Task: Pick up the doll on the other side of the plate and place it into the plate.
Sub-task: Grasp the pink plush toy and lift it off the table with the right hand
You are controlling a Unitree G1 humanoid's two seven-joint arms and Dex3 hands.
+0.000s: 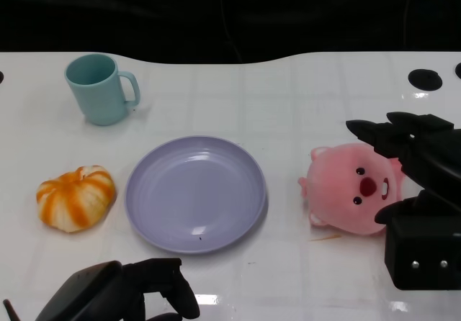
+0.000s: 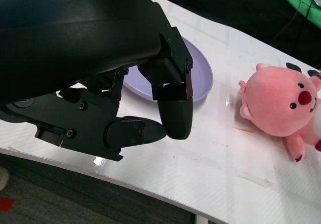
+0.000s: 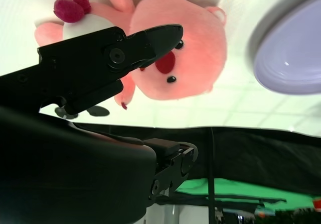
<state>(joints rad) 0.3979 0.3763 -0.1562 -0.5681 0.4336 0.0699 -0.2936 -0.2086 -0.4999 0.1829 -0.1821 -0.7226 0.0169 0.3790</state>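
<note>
Nearest the head camera, the left robot hand (image 1: 133,292) sits low at the near edge of the tabletop (image 1: 288,105), a glossy black shell with its blunt fingers curled inward around nothing; the left wrist view shows the same hard plastic fingers (image 2: 173,111) folded over bare white surface. That tabletop is a smooth, shiny white sheet with faint grid lines and a wavy far edge against a dark background. At its middle lies the plate (image 1: 196,193), a round, shallow, lavender dish with a raised rim and a glossy finish, nothing in it. To the right of the plate, well apart from its rim, lies the doll (image 1: 353,190), a plump pink plush animal of fuzzy fabric with small dark bead eyes, a red nose and stubby ears. The right robot hand (image 1: 414,184) hangs over the doll's far side with its angular black fingers spread, one set reaching above the head and the thumb below; whether any finger touches the plush cannot be told. Far left stands a matte teal mug (image 1: 99,88) with a loop handle, and nearer, left of the plate, a soft orange-and-white ribbed pumpkin toy (image 1: 75,197).
</note>
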